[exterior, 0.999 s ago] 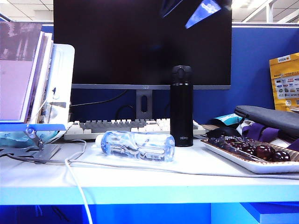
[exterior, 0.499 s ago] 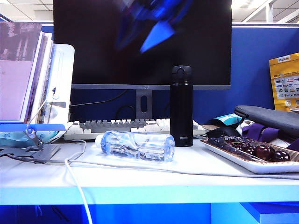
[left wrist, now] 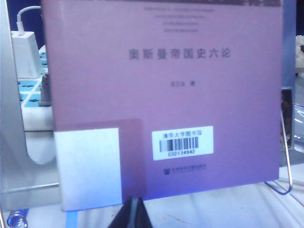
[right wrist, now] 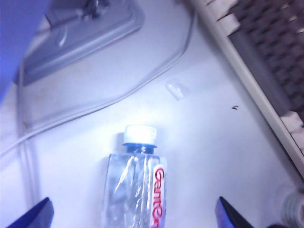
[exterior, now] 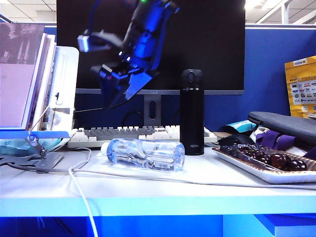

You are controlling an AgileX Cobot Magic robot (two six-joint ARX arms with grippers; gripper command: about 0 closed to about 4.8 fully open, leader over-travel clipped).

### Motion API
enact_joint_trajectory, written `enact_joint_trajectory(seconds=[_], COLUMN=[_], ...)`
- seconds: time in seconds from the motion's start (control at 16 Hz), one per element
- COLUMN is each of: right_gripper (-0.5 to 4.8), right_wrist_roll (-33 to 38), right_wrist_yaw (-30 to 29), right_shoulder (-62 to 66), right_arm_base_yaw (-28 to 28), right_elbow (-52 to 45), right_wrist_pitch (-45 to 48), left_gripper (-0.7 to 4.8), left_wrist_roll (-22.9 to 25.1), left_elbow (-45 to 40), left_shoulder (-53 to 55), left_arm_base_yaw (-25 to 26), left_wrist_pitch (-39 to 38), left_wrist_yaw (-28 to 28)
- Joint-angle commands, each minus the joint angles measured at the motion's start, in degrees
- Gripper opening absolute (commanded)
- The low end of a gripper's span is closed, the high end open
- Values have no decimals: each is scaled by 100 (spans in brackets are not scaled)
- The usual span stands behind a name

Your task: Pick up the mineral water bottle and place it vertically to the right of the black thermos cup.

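The mineral water bottle [exterior: 145, 154] lies on its side on the white desk, its white cap pointing left. The black thermos cup [exterior: 191, 113] stands upright just behind the bottle's right end. My right gripper [exterior: 118, 94] hangs in the air above the bottle's cap end, pointing down, jaws wide open and empty. In the right wrist view the bottle [right wrist: 135, 185] lies below and between the spread fingertips [right wrist: 40, 211] of that gripper [right wrist: 133, 211], untouched. My left gripper [left wrist: 135, 213] shows only as two dark fingertips pressed together in front of a purple book [left wrist: 166, 95].
A keyboard [exterior: 138, 133] and a monitor [exterior: 197, 44] stand behind the bottle. A tray of dark fruit [exterior: 276, 178] sits at the right. A book stand with books [exterior: 24, 74] fills the left. A white cable [exterior: 81, 197] runs across the desk front.
My right arm has swung down from the top of the exterior view and leftward to hang over the bottle's cap end. The bottle and the thermos have not moved.
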Motion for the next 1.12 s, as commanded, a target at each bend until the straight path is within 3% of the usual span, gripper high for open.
enact_joint_trajectory(seconds=[0.06, 0.37, 0.56, 0.81, 1.12], right_gripper=[479, 479, 479, 479, 479], right_wrist_roll=[-227, -514, -492, -186, -35], right_wrist_yaw=[7, 2, -350, -743, -739], right_shoulder=[546, 892, 977, 1154, 1432], right_arm_base_yaw=[2, -13, -39, -72, -96], right_elbow=[817, 1202, 1200, 1200, 1202], right_wrist_pitch=[-560, -612, -684, -927, -1073], left_gripper=[-4, -4, -4, -4, -4], left_wrist_roll=[24, 24, 24, 24, 24], left_elbow=[-2, -2, -2, -2, -2], left_shoulder=[-17, -17, -17, -17, -17], left_arm_base_yaw=[2, 2, 2, 2, 2], left_wrist_pitch=[-55, -55, -55, -55, -55], left_wrist_yaw=[31, 31, 28, 28, 31])
